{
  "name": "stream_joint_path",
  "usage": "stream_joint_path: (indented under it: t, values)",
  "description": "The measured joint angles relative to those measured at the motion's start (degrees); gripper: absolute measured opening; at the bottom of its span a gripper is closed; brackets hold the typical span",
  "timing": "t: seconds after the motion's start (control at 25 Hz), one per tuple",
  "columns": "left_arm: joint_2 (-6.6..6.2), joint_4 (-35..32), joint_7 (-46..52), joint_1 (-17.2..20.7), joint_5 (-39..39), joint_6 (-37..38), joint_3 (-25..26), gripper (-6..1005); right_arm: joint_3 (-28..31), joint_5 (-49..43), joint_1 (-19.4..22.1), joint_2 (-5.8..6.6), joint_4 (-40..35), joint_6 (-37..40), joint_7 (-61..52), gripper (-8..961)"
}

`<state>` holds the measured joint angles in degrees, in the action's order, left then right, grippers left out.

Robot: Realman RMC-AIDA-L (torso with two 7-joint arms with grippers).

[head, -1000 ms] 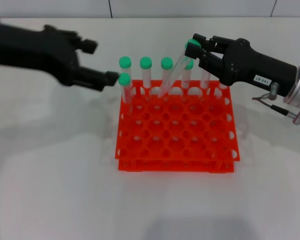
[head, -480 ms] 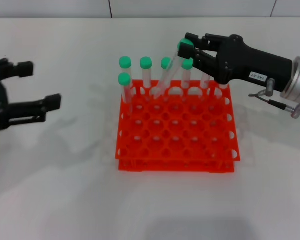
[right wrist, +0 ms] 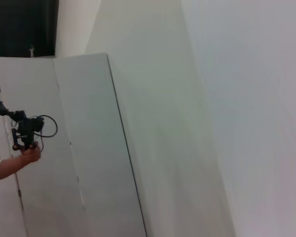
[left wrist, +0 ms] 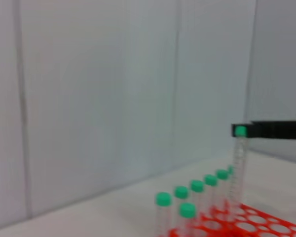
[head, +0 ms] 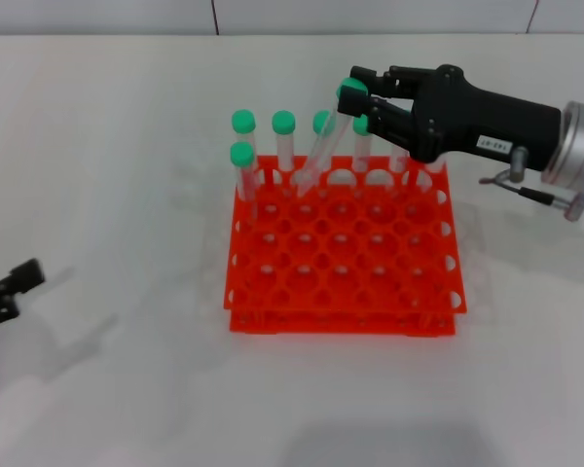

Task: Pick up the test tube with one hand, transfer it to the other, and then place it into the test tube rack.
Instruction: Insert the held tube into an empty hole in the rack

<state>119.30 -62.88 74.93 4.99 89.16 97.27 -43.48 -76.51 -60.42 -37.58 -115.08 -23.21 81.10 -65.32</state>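
Note:
My right gripper (head: pixel 360 90), black with a white label, is shut on the green cap of the test tube (head: pixel 327 144) above the back row of the orange-red rack (head: pixel 341 292). The tube tilts, its lower end at a back-row hole. I cannot tell how deep it sits. In the left wrist view the tube (left wrist: pixel 238 168) hangs from the black fingers (left wrist: pixel 274 130) over the rack (left wrist: pixel 246 222). My left gripper (head: pixel 0 258) is open and empty at the far left edge of the head view, well away from the rack.
Several other green-capped tubes (head: pixel 243 136) stand upright in the rack's back rows, close on both sides of the held tube. The rack's front rows are unfilled. The white table (head: pixel 117 389) surrounds the rack. The right wrist view shows walls and a person's arm holding a black device.
My left arm has pulled back from beside the rack to the far left edge, lower down. My right gripper has shifted slightly left with the tube.

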Motion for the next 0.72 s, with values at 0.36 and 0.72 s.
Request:
stream_joint_path:
  t: [0.36,0.72]
  values:
    - [-0.77,17.4,-9.3,-6.9,12.8,1.1,11.5,893,0.0,-3.3,-0.5,0.0,-4.9,-2.2,-3.5,251]
    - [-0.93,16.9,-6.3,-9.7,17.3,0.9,12.9,893,-0.1,-8.0,-1.2,0.02,-9.1,-3.3,-6.4,251]
